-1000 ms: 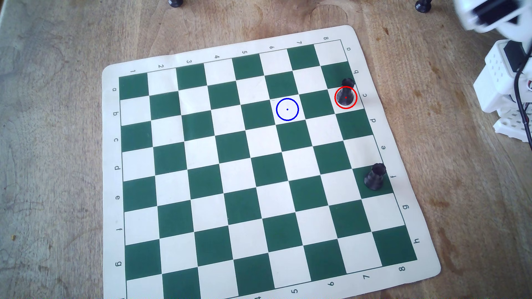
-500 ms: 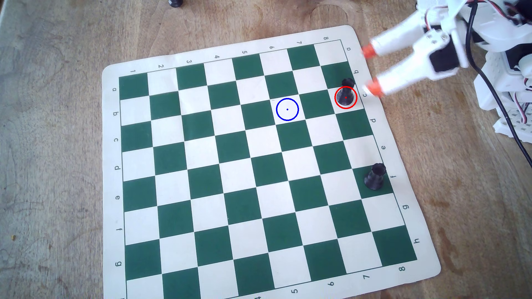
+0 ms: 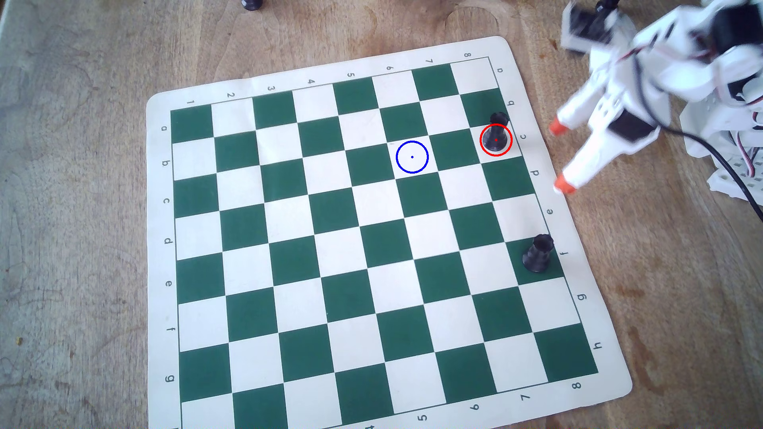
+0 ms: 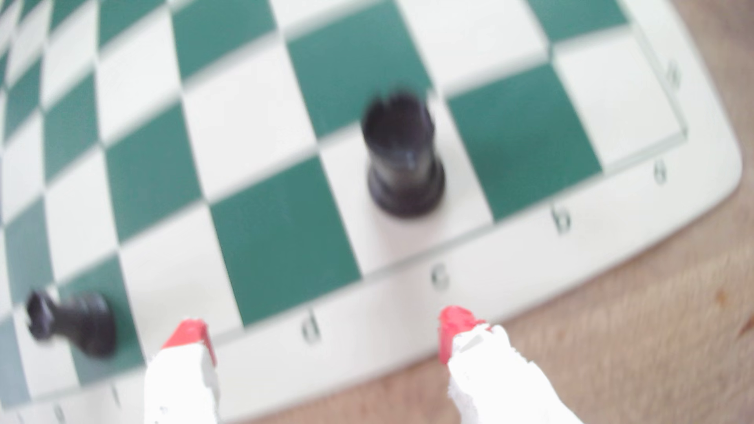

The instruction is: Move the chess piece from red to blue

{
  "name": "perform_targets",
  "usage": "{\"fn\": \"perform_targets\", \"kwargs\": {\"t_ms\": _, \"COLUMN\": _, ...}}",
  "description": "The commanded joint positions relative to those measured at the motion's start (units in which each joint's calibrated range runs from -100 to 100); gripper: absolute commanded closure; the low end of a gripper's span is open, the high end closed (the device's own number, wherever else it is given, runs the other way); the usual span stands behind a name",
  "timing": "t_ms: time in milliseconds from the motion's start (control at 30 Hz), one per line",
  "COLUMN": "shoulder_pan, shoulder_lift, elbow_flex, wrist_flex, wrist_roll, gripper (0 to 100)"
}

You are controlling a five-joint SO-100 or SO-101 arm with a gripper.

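A small black rook (image 3: 495, 138) stands upright on a white square at the board's right edge, inside the red circle (image 3: 481, 145). The blue circle (image 3: 397, 161) marks an empty white square two squares to its left. My gripper (image 3: 559, 156) is open, white with orange fingertips (image 3: 557, 128), and hangs over the board's right border, right of the rook and apart from it. In the wrist view the rook (image 4: 402, 157) stands ahead of the open gripper (image 4: 322, 336), between the lines of the two fingertips (image 4: 455, 326). The circles do not show there.
A second black rook (image 3: 538, 253) stands on a green square lower on the right edge, and shows at lower left in the wrist view (image 4: 73, 324). The green-and-white board (image 3: 586, 321) lies on a wooden table (image 3: 74, 165). A black cable (image 3: 718, 163) runs by the arm.
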Motion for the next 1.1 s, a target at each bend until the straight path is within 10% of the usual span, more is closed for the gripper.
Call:
{"fn": "perform_targets", "kwargs": {"t_ms": 0, "shoulder_pan": 2.1, "shoulder_lift": 11.7, "elbow_flex": 1.1, "wrist_flex": -17.7, "wrist_roll": 0.0, "gripper": 69}}
{"fn": "perform_targets", "kwargs": {"t_ms": 1067, "shoulder_pan": 1.1, "shoulder_lift": 11.5, "elbow_flex": 1.1, "wrist_flex": -24.4, "wrist_roll": -0.6, "gripper": 78}}
